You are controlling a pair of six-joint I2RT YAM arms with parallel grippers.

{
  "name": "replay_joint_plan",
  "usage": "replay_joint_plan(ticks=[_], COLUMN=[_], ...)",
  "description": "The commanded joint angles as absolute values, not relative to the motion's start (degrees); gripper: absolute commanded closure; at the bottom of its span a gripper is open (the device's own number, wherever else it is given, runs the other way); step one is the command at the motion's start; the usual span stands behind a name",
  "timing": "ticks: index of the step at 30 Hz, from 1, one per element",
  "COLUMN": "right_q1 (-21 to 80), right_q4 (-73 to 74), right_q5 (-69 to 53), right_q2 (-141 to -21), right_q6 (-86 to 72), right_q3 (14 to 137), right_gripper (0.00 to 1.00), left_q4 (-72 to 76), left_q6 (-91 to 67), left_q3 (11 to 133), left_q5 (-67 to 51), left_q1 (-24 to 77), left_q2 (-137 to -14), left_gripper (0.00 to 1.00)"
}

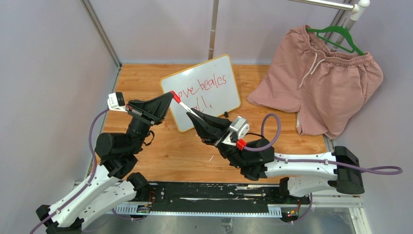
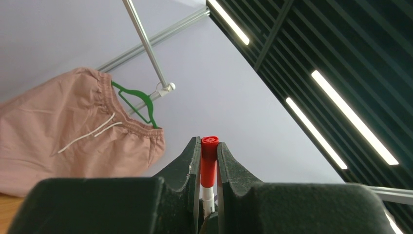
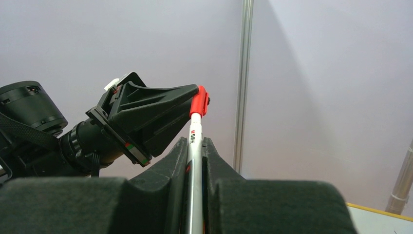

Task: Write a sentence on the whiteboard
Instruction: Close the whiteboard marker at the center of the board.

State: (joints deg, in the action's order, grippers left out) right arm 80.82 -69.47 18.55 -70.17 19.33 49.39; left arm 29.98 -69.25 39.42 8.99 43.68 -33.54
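You're looking at a wooden tabletop [image 1: 185, 161] boxed in by pale lilac walls [image 1: 48, 73] on the left, far and right sides. A metal post [image 1: 213, 29] stands at the far edge. At far right, pink shorts [image 1: 321, 83] hang below a metal rail [image 1: 321, 4] and spill onto the wood. Overhead, your left wrist view shows a dark slatted ceiling [image 2: 311, 39] with bright strip lights [image 2: 353, 122].

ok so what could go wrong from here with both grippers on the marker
1. The left gripper pinches only the red cap, while the right gripper clamps the white barrel. If the arms move off-axis, the marker could slip out of one grip or bend.
2. The whiteboard sits just behind them. A jerk might knock it or smear the sentence.
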Motion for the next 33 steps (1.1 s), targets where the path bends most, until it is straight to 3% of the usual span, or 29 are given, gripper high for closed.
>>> replay_joint_plan(ticks=[1,33], right_q1=[79.6,77.7], right_q4=[-71.1,-68.6], right_q5=[19.1,16.0], right_q2=[-71.0,-75.3], right_q6=[18.6,16.9], right_q3=[52.0,55.7], right_gripper=[1.00,1.00], left_q4=[31.3,31.3], left_q6=[-70.0,-71.1], left_q3=[39.8,40.3], left_q5=[7.0,0.9], left_q1=[43.5,43.5], left_q2=[-33.4,-36.2], left_gripper=[1.00,1.00])
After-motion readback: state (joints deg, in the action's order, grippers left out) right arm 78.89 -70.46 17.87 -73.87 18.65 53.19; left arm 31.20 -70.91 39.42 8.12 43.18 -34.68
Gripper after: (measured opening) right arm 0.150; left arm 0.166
